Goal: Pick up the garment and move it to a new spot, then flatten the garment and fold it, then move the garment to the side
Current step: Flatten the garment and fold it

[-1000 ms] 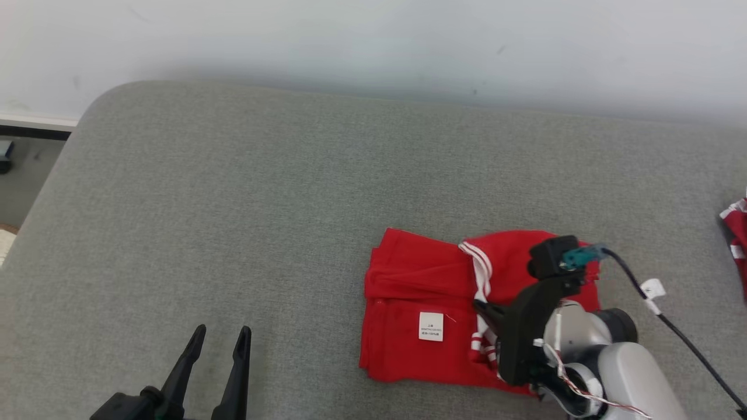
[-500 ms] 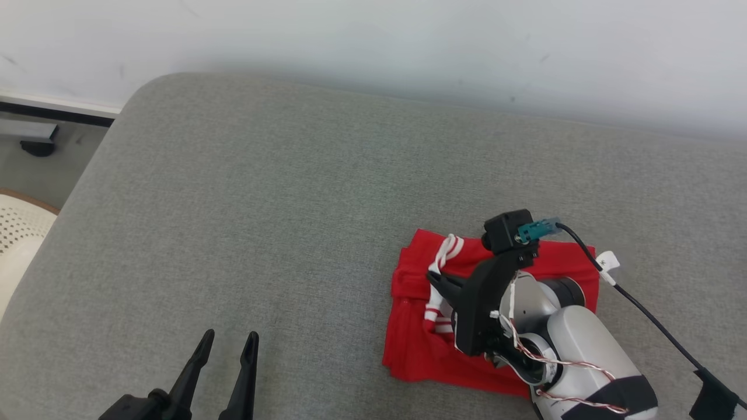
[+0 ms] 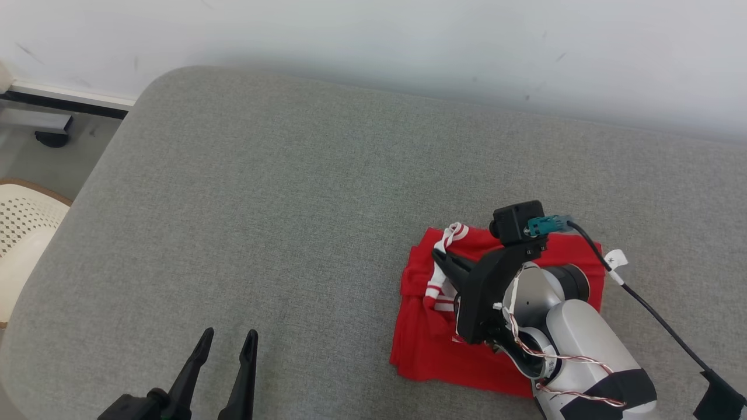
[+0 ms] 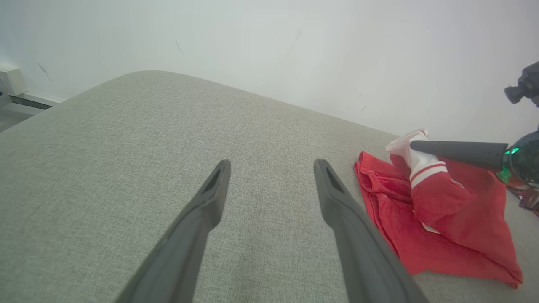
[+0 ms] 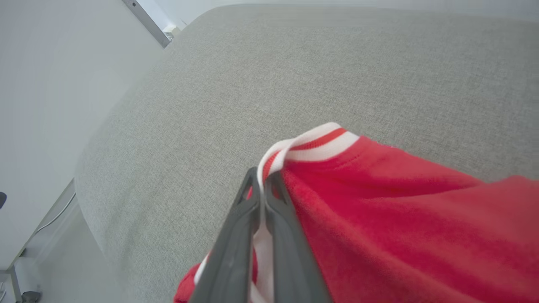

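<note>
The red garment [image 3: 426, 350] with white striped trim lies folded on the grey cushion [image 3: 262, 204], right of centre. My right gripper [image 3: 437, 256] is shut on the striped edge [image 3: 457, 231] and holds it raised over the garment's left part. In the right wrist view the gripper [image 5: 262, 179] pinches the white-and-red band [image 5: 320, 145], with red cloth [image 5: 400, 210] draped to its right. My left gripper [image 3: 229, 337] is open near the cushion's front, well left of the garment. In the left wrist view the left gripper [image 4: 273, 166] is empty, and the garment [image 4: 442, 227] is at the right.
A white wall [image 3: 373, 35] runs behind the cushion. The cushion's rounded left end drops to the floor, where a pale perforated seat [image 3: 20, 233] stands. A black cable [image 3: 653, 309] trails from my right wrist across the cushion's right part.
The head camera has swung left. My right gripper has carried the striped edge leftward across the garment, and the white label is now covered. The left gripper stays open and still.
</note>
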Tool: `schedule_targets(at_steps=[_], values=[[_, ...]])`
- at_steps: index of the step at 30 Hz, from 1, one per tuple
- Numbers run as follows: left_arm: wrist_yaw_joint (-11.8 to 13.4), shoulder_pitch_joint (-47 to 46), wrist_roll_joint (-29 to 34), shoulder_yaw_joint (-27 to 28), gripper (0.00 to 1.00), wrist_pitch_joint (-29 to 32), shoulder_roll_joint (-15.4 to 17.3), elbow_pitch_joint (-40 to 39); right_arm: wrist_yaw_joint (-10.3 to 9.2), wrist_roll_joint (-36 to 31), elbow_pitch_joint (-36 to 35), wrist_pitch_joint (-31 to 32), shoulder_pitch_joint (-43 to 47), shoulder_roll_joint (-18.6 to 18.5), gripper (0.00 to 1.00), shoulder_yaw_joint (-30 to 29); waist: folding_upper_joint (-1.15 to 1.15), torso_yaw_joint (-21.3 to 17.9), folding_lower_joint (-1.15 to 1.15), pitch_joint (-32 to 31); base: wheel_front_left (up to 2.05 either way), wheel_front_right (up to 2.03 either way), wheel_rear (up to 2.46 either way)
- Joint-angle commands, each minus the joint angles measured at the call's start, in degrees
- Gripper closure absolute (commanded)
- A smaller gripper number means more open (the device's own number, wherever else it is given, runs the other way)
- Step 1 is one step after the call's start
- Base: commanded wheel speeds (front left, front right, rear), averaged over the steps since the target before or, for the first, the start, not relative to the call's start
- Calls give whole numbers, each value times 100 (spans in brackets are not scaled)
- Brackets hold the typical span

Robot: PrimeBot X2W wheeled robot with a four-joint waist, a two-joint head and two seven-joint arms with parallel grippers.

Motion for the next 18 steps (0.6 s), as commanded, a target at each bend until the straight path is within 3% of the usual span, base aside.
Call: schedule_targets(at_steps=[1, 7, 8, 9, 10, 15, 18], values=[[21, -76, -1, 2, 0, -42, -2, 11, -15, 14, -51, -74, -1, -7, 100, -5, 0, -7, 0, -1, 0, 0, 0], [47, -65, -16, -7, 0, -34, 12, 20, -15, 73, 109, 107, 121, -8, 100, 160, 0, -55, 0, -14, 0, 0, 0], [52, -59, -17, -10, 0, -35, 15, 19, -15, 86, 145, 135, 124, -7, 88, 217, 0, -63, 0, -17, 0, 0, 0], [55, -56, -18, -16, 0, -36, 18, 15, -15, 125, 197, 164, 130, -5, 40, 289, 0, -72, 0, -19, 0, 0, 0], [59, -57, -18, -20, 0, -36, 19, 11, -15, 199, 252, 170, 135, -7, 0, 344, 0, -80, 0, -21, 0, 0, 0], [80, -49, -25, -32, 0, -38, 32, 6, -15, 718, 258, 422, 211, -9, 0, 962, 0, -127, 0, -53, 0, 0, 0], [105, -3, -35, -21, 0, -46, 47, -24, -15, 694, 126, 359, 105, -14, 0, 883, 0, -163, 0, -73, 0, 0, 0]])
